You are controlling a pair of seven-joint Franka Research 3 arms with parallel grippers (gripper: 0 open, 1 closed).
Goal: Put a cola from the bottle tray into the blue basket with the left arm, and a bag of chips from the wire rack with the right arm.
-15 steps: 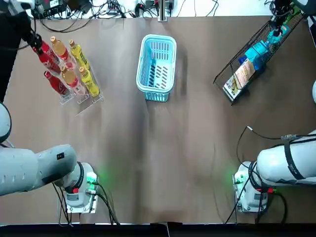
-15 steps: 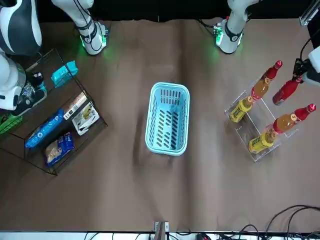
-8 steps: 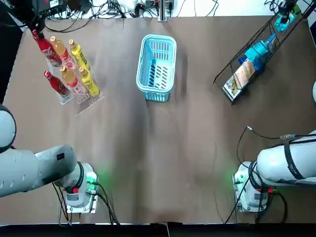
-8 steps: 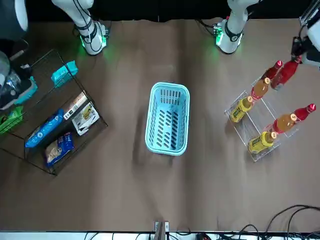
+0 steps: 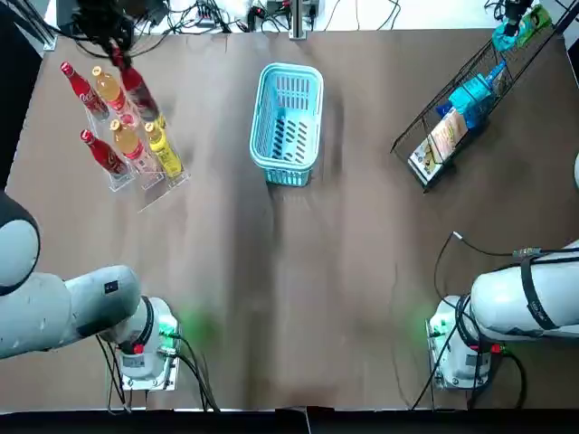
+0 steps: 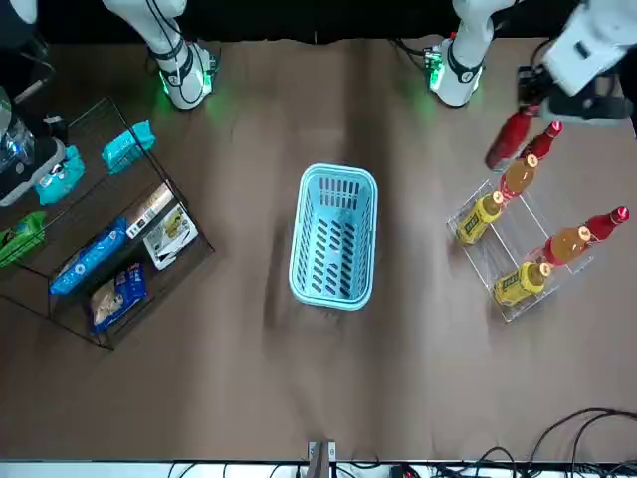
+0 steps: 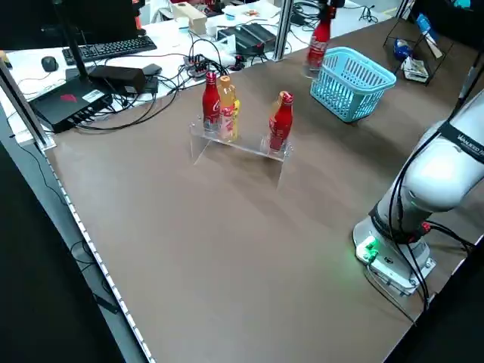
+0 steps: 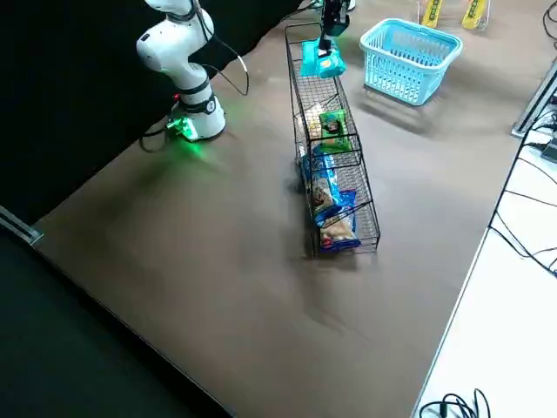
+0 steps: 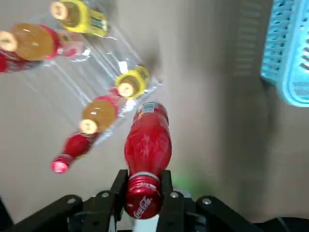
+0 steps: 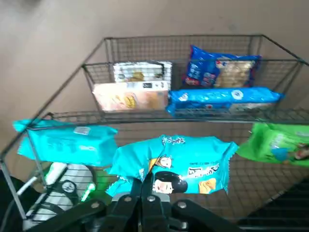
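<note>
My left gripper (image 9: 144, 194) is shut on the neck of a red cola bottle (image 9: 147, 145). In the top view, this cola (image 5: 137, 90) hangs tilted over the clear bottle tray (image 5: 149, 185), among the other bottles and still short of the blue basket (image 5: 288, 122). Several red, orange and yellow bottles remain standing in the tray. My right gripper (image 10: 145, 189) is shut on a teal chip bag (image 10: 169, 166), held up above the far end of the wire rack (image 5: 470, 99). The front view shows that bag (image 6: 62, 175) beside the rack's top.
The rack (image 10: 183, 113) holds a second teal bag (image 10: 67, 145), a green bag (image 10: 275, 145), blue bags and pale packets. Cables and equipment lie beyond the table's far edge (image 5: 181, 18). Both arm bases sit at the near edge.
The left gripper has lifted the cola out of the tray and carried it toward the basket. The right gripper has raised the teal bag out of the rack.
</note>
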